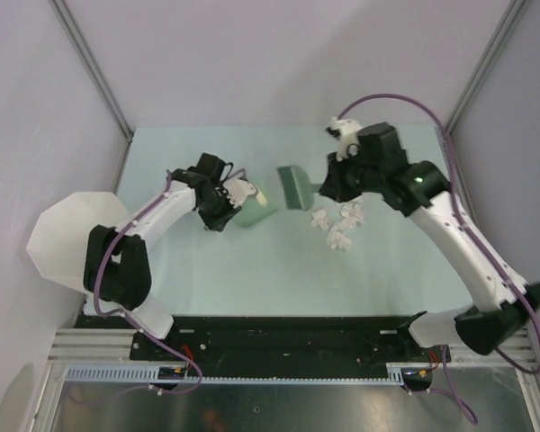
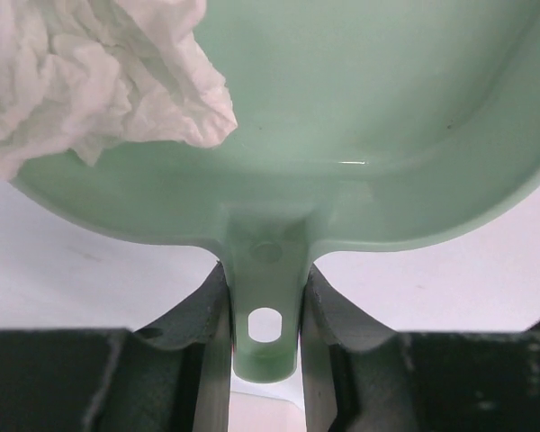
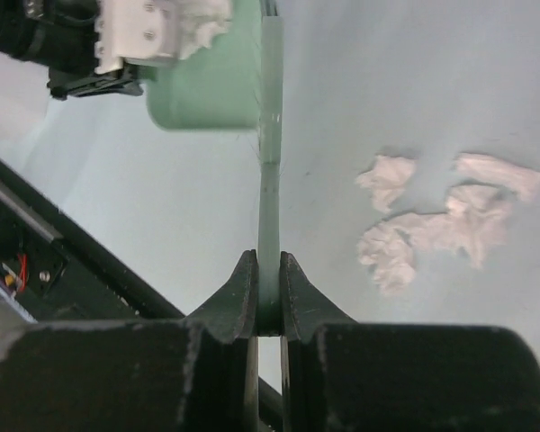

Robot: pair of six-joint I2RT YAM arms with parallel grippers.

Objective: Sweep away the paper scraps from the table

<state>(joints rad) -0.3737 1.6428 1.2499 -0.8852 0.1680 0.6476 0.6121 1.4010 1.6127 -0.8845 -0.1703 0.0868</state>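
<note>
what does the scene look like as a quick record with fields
left gripper: shut on dustpan handle
right gripper: shut on sweeper
in dustpan: one wad
scraps: loose cluster on table, beside sweeper, outside dustpan
bin: left of table, near left arm

White translucent bin seen at far left, pale green dustpan mid-scene, darker green tool set just beside it, grey walls behind.

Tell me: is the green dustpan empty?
No. A crumpled white paper wad lies inside the dustpan, as the left wrist view shows.
</note>
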